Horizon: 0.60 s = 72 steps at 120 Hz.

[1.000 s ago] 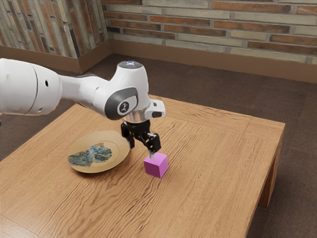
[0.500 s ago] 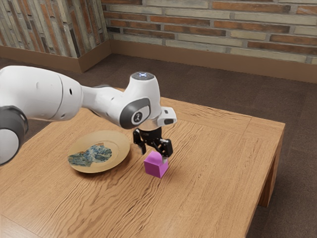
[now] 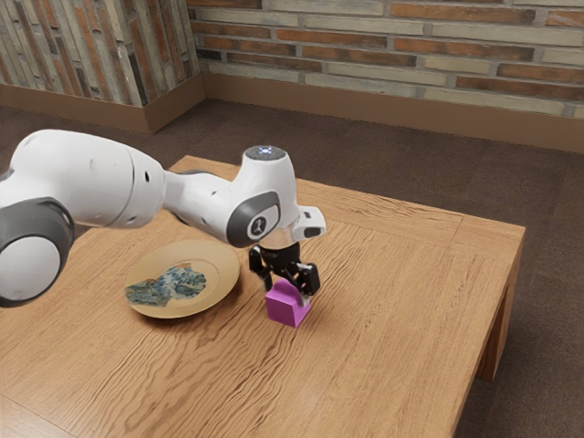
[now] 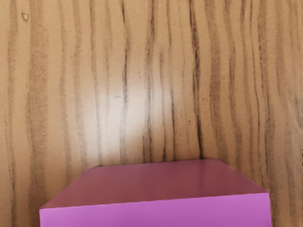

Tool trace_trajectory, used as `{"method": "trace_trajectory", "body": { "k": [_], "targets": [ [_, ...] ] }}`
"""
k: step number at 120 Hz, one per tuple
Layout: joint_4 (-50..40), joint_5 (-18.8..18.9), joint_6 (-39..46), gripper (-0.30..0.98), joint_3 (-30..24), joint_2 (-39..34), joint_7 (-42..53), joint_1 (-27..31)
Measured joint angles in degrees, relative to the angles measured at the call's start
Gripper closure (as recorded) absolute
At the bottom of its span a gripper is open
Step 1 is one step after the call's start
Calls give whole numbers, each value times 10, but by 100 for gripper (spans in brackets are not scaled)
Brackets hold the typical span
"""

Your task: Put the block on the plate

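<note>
The black gripper (image 3: 286,293) is low over the magenta block (image 3: 287,312), open, with one finger toward the block's exterior-view left side and the other in front of its right part. The block rests on the table and its upper part is partly hidden by the fingers. In the wrist view the block (image 4: 156,213) looms large at the lower edge, just under the hand. A round tan plate (image 3: 219,290) with a blue-grey picture lies apart from the block, on the exterior view's left.
The wooden table (image 3: 392,319) holds plate and block; its far edge and right-hand edge show in the exterior view. A brick wall (image 3: 411,55) stands beyond the dark floor.
My hand has moved toward the exterior view's right and come down over the block, slowing lately. The fingers remain apart. Block and plate have stayed where they were.
</note>
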Motion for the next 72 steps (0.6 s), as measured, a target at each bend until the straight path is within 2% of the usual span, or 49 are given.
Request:
{"method": "trace_trajectory", "body": {
  "k": [9,41,72],
  "targets": [
    [4,0,1,2,-1,5,2,0],
    [8,0,3,21,-2,11,7,0],
    [11,1,3,23,-2,12,9,0]
  ]
}}
